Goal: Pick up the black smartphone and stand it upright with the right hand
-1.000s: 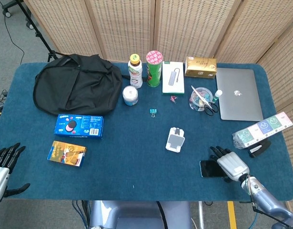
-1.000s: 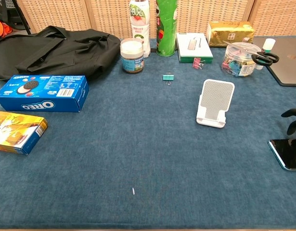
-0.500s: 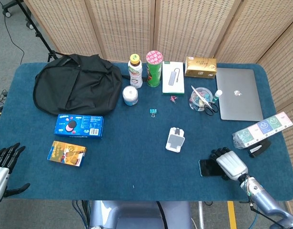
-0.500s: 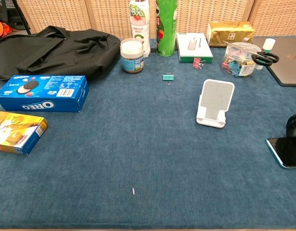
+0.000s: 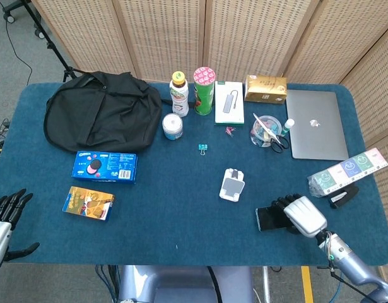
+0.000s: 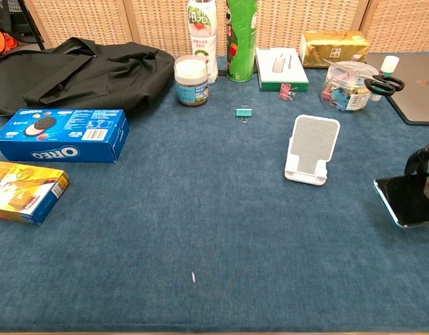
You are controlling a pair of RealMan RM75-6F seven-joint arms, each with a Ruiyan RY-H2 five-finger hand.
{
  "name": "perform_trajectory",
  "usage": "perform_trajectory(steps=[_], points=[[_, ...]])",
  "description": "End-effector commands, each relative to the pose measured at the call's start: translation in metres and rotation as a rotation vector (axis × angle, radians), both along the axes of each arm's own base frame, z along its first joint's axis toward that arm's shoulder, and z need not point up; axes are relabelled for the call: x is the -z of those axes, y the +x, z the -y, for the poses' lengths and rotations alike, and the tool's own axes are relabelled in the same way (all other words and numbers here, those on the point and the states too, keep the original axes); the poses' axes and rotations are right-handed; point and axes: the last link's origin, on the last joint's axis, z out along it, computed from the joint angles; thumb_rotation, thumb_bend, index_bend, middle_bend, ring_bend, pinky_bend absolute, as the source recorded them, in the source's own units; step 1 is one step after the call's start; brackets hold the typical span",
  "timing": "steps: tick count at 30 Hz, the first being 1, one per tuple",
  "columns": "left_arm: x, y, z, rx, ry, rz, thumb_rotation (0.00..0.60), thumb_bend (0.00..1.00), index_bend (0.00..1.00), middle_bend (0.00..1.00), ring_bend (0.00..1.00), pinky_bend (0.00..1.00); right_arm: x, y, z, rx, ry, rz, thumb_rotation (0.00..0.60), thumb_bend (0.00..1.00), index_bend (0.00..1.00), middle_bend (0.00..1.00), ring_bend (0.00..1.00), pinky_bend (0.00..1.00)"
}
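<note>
The black smartphone [image 5: 267, 218] [image 6: 406, 199] is lifted off the blue table at the front right, tilted with its screen facing forward. My right hand [image 5: 296, 216] [image 6: 425, 162] grips it from the right, its dark fingers wrapped over the far edge. A white phone stand [image 5: 231, 185] [image 6: 312, 150] sits empty just left of and beyond the phone. My left hand [image 5: 4, 218] hangs open off the table's front left corner, holding nothing.
A yellow snack box [image 5: 88, 202] and a blue Oreo box [image 5: 104, 166] lie front left, a black bag [image 5: 102, 115] behind them. Bottles, a can, a jar, a clip tub [image 5: 265, 130] and a laptop [image 5: 315, 124] line the back. A pen pack [image 5: 347, 171] lies at the right edge.
My right hand closed on the phone, raised it from lying flat and carried it left toward the stand. The left hand has not moved.
</note>
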Motion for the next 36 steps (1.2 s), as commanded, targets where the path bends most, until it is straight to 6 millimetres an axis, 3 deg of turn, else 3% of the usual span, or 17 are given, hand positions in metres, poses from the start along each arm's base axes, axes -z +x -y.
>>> perform_trajectory(steps=[1,9,13,14,16,28,36], points=[[0.0,0.0,0.0,0.001,0.0,0.001,0.6,0.0,0.0,0.0,0.0,0.0,-0.011,0.017,0.005,-0.077,-0.043,0.003,0.6,0.21,0.48,0.49,0.44,0.45],[-0.002,0.0,0.001,0.004,0.005,0.006,0.6,0.0,0.0,0.0,0.0,0.0,-0.032,0.077,0.029,-0.383,-0.231,-0.104,0.6,0.21,0.48,0.49,0.44,0.45],[-0.003,0.0,0.002,0.006,0.006,0.01,0.6,0.0,0.0,0.0,0.0,0.0,-0.037,0.109,0.04,-0.531,-0.311,-0.185,0.6,0.21,0.48,0.49,0.44,0.45],[-0.003,0.0,0.002,0.007,0.005,0.013,0.6,0.0,0.0,0.0,0.0,0.0,-0.038,0.126,0.045,-0.656,-0.37,-0.248,0.6,0.21,0.48,0.49,0.44,0.45],[-0.005,0.0,0.003,0.009,0.004,0.019,0.6,0.0,0.0,0.0,0.0,0.0,-0.031,0.142,0.047,-0.753,-0.414,-0.315,0.6,0.21,0.48,0.49,0.44,0.45],[-0.006,0.0,0.005,0.02,-0.019,0.034,0.6,0.0,0.0,0.0,0.0,0.0,0.007,0.173,0.051,-0.951,-0.473,-0.559,0.6,0.21,0.48,0.49,0.44,0.45],[-0.009,-0.001,0.006,0.026,-0.025,0.048,0.6,0.0,0.0,0.0,0.0,0.0,0.028,0.17,0.054,-1.021,-0.496,-0.768,0.6,0.21,0.48,0.49,0.44,0.45]])
